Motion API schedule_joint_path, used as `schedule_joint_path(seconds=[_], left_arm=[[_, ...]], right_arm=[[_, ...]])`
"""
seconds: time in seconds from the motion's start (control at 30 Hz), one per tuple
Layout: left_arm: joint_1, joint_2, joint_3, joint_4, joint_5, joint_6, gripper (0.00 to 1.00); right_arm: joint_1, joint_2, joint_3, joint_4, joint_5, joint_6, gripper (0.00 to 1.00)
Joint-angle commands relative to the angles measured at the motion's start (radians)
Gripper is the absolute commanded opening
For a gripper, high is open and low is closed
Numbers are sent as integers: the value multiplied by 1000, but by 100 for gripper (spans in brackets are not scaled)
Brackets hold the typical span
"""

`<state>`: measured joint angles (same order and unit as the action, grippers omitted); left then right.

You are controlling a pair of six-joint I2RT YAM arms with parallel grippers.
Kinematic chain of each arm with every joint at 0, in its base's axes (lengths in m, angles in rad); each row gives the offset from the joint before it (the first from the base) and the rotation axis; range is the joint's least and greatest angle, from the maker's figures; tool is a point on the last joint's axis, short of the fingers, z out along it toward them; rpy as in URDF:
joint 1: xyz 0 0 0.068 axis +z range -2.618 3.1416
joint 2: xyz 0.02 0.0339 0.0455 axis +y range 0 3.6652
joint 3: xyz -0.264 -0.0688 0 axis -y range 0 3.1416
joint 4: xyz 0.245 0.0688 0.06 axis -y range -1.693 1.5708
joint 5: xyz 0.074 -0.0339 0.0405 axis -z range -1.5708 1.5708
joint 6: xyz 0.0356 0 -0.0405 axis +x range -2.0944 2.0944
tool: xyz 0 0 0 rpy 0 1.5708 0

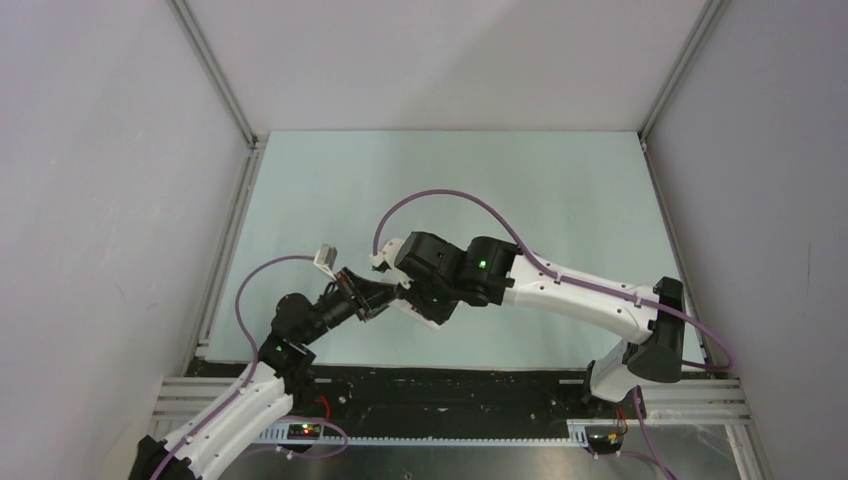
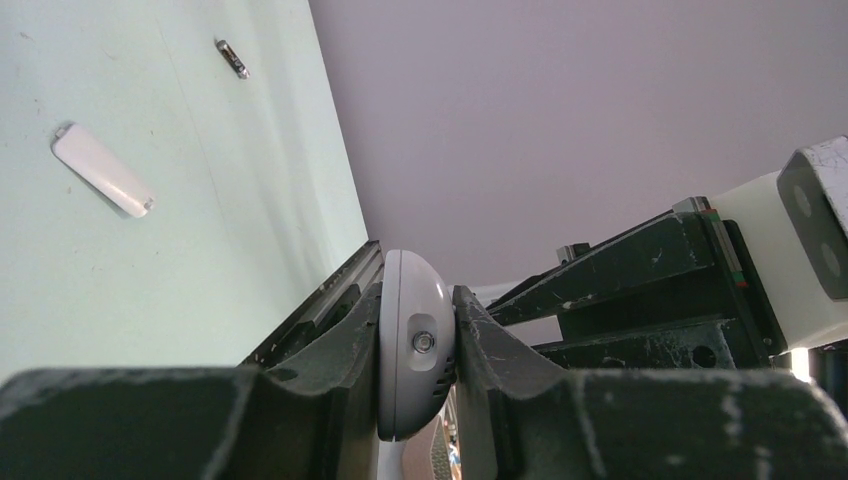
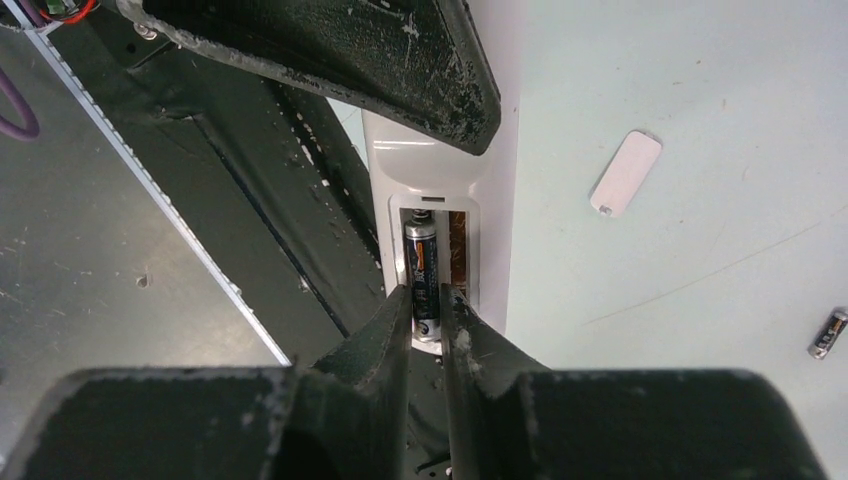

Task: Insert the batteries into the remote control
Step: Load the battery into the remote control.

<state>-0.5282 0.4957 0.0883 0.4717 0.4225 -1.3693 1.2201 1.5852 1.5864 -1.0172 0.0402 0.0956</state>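
My left gripper (image 2: 415, 300) is shut on the white remote control (image 2: 410, 350), holding it edge-up above the table. In the right wrist view the remote control (image 3: 495, 200) shows its open battery bay, with one dark battery (image 3: 422, 260) lying in the left slot. The right slot shows only copper contacts. My right gripper (image 3: 428, 300) stands at that battery's near end, its fingertips a narrow gap apart on either side of it. A second battery (image 3: 827, 333) lies on the table, and in the left wrist view this battery (image 2: 232, 58) lies far off. Both grippers (image 1: 390, 293) meet in the top view.
The small white cover (image 3: 626, 173) lies flat on the pale green mat; in the left wrist view the cover (image 2: 102, 170) sits at the upper left. A black rail and a grey metal plate (image 3: 100, 250) run along the table's near edge. Grey walls enclose the table (image 1: 500, 190).
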Motion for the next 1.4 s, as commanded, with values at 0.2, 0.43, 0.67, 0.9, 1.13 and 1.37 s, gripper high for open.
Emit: schedule_joint_path(seconds=[0.2,0.43,0.67,0.9,1.13,1.37], left_arm=[[-5,-19,49,65,18,-9,0],[-4,-19,42,64,17,-14,0],[-4,-15,32,64,10,-24,0],[-3,-5,25,64,8,-35,0],[-4,-5,26,64,-1,-60,0],[-4,-2,52,64,0,-99,0]], right_arm=[[-7,13,40,29,-13,-20,29],[-8,1,38,40,-18,-16,38],[2,-38,37,80,6,-14,48],[11,-102,8,151,83,-13,52],[17,-220,-73,271,177,83,55],[32,-435,-268,379,326,334,67]])
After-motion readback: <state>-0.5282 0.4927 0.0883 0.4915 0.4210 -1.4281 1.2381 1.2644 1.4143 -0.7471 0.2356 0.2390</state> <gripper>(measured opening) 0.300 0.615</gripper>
